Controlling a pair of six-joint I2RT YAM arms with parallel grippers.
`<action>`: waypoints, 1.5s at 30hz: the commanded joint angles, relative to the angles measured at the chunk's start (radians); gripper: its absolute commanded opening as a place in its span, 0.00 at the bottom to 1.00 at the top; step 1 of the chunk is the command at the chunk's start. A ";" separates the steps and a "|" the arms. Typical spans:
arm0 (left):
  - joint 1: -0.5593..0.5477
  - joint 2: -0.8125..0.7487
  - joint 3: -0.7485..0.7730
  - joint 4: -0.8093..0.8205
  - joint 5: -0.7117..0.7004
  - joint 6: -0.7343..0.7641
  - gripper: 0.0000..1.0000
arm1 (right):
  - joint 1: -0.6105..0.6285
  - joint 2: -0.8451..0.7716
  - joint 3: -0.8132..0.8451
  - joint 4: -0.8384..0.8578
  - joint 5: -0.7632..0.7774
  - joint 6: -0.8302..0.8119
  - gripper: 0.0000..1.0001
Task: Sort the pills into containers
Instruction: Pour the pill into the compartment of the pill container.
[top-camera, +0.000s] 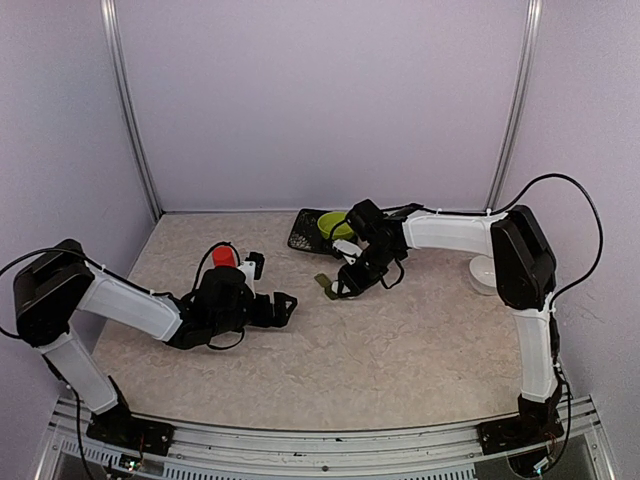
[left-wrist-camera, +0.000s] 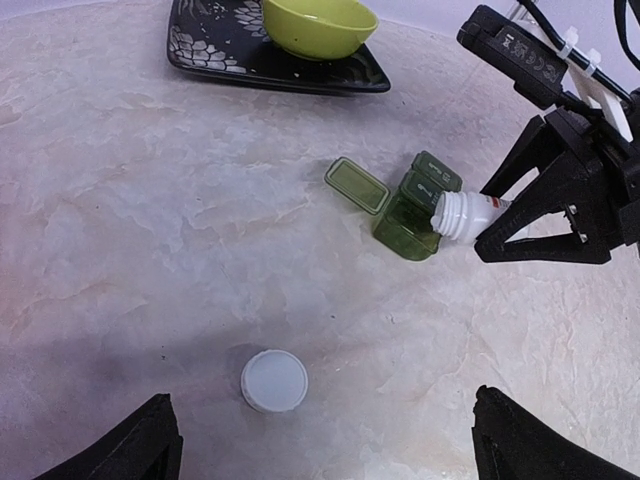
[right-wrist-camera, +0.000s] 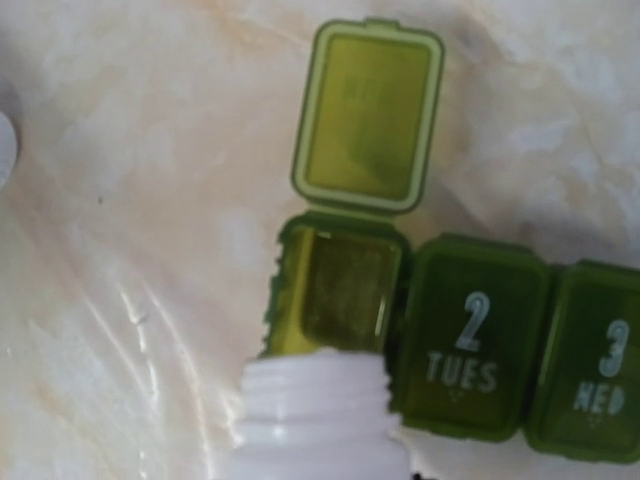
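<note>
The containers (left-wrist-camera: 412, 208) are three dark green boxes in a row on the table, also in the top view (top-camera: 325, 285). The first box (right-wrist-camera: 340, 290) stands open with its lid (right-wrist-camera: 368, 120) folded back, and I see no pill in it. The boxes marked "2 TUES" (right-wrist-camera: 470, 345) and "3 WED" (right-wrist-camera: 595, 375) are closed. My right gripper (top-camera: 352, 278) is shut on a white pill bottle (left-wrist-camera: 465, 215), tilted with its open neck (right-wrist-camera: 315, 415) over the open box's edge. My left gripper (left-wrist-camera: 325, 425) is open and empty, low over the table, near the bottle's white cap (left-wrist-camera: 274, 381).
A black plate (left-wrist-camera: 200, 55) with a green bowl (left-wrist-camera: 318, 25) on it sits behind the containers. A white round object (top-camera: 483, 272) lies at the right by the right arm. A red-topped item (top-camera: 222, 256) shows behind the left arm.
</note>
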 joint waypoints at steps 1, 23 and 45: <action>0.004 0.015 0.003 0.038 0.009 -0.009 0.99 | 0.014 0.038 0.050 -0.048 0.018 -0.013 0.00; -0.003 0.038 -0.016 0.077 0.011 -0.025 0.99 | 0.032 0.081 0.130 -0.142 0.056 -0.007 0.00; -0.006 0.027 -0.019 0.072 0.010 -0.025 0.99 | 0.032 -0.020 -0.016 0.050 0.061 -0.016 0.00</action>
